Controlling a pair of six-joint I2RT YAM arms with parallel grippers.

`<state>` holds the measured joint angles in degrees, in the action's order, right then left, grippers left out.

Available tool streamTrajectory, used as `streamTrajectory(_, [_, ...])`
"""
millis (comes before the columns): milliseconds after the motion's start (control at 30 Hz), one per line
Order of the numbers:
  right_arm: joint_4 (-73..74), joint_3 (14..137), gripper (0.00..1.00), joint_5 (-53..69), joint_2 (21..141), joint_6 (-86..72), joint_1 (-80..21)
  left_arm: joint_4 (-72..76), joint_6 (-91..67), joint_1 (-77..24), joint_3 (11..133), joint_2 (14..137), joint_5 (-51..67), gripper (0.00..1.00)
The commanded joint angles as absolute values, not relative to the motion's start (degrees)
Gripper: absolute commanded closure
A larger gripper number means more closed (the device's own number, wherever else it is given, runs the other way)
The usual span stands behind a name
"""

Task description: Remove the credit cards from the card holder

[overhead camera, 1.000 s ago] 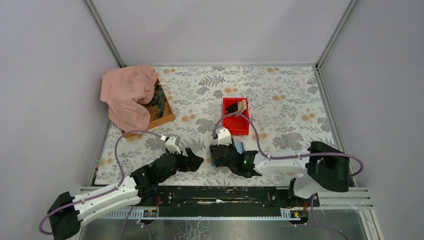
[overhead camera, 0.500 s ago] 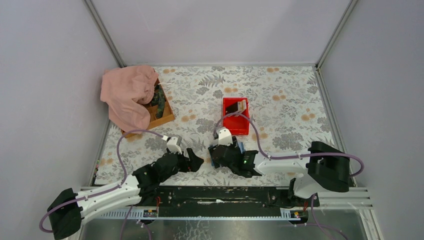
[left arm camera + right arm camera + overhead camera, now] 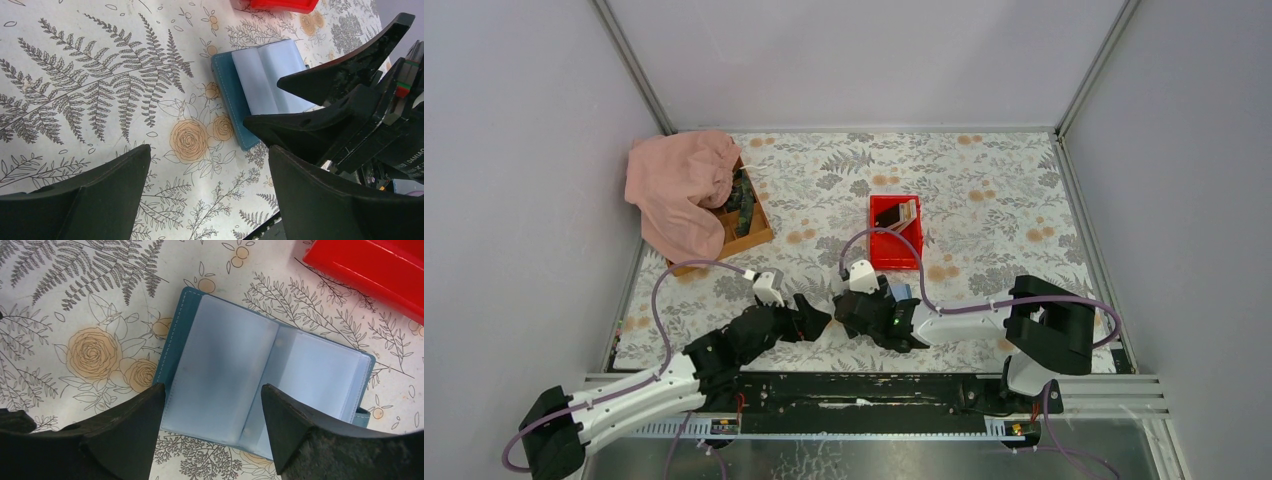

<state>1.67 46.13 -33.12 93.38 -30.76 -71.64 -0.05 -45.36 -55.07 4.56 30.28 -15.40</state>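
Observation:
The blue card holder [image 3: 260,375] lies open on the floral table cover, its clear sleeves showing no cards. My right gripper [image 3: 212,390] hovers just above its near edge, open, with nothing between the fingers. In the left wrist view the card holder [image 3: 250,85] sits partly under the right gripper's fingers [image 3: 345,70]. My left gripper [image 3: 210,150] is open over bare cover, a short way left of the holder. From above, the left gripper [image 3: 812,320] and right gripper [image 3: 856,312] nearly face each other. Dark and tan credit cards [image 3: 904,213] lie in the red bin [image 3: 894,250].
The red bin [image 3: 370,270] stands just beyond the holder. At the back left, a wooden tray [image 3: 749,232] lies half under a pink cloth [image 3: 679,185]. Grey walls close in the left, right and back sides.
The right gripper has come down a little, and its jaws have widened. The left arm has barely moved.

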Motion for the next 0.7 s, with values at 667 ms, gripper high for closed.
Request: streamTrajectory(667, [4.47, 39.53, 0.25, -37.25, 81.32, -34.72, -68.24, 5.06, -44.74, -54.52, 4.69, 34.7, -14.09, 0.05])
